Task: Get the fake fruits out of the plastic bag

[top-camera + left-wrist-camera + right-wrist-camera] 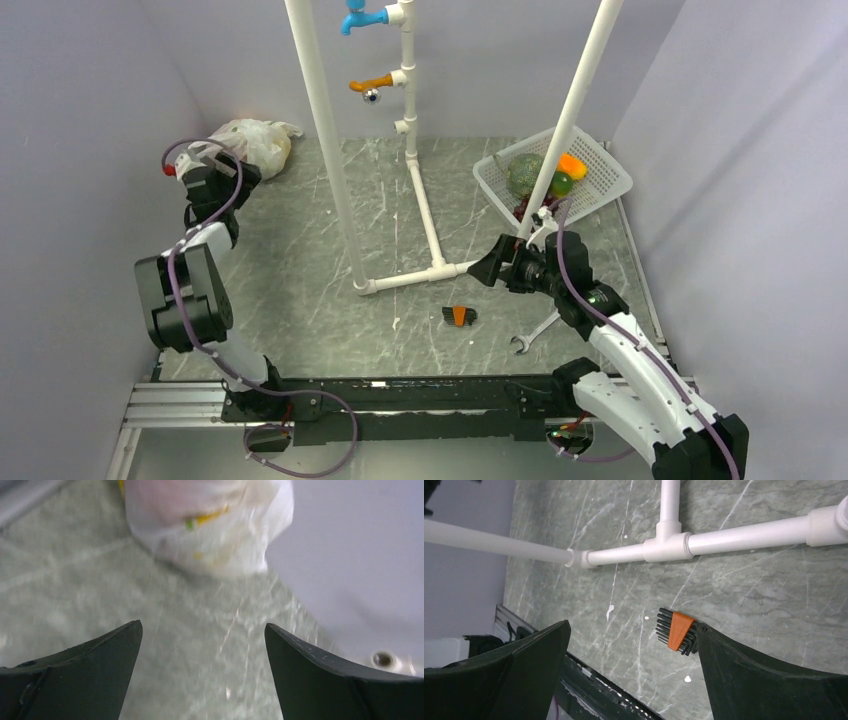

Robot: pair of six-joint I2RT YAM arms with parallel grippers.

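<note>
The plastic bag [250,142] lies bunched in the far left corner, white and crinkly with yellow and green print. In the blurred left wrist view the plastic bag [210,525] fills the top, and a pinkish tint shows through its skin. The fake fruits are in the white basket. My left gripper [222,160] hangs just short of the bag, and in its own view the left gripper [203,630] is open over bare table. My right gripper [490,270] is open at mid-table right, and the right wrist view shows that gripper [631,630] holding nothing.
A white PVC pipe frame [410,200] stands mid-table, its base pipe [704,540] ahead of the right gripper. An orange-and-black hex key set [459,316] and a wrench [535,332] lie near the front. A white basket [600,180] with a green melon sits at back right.
</note>
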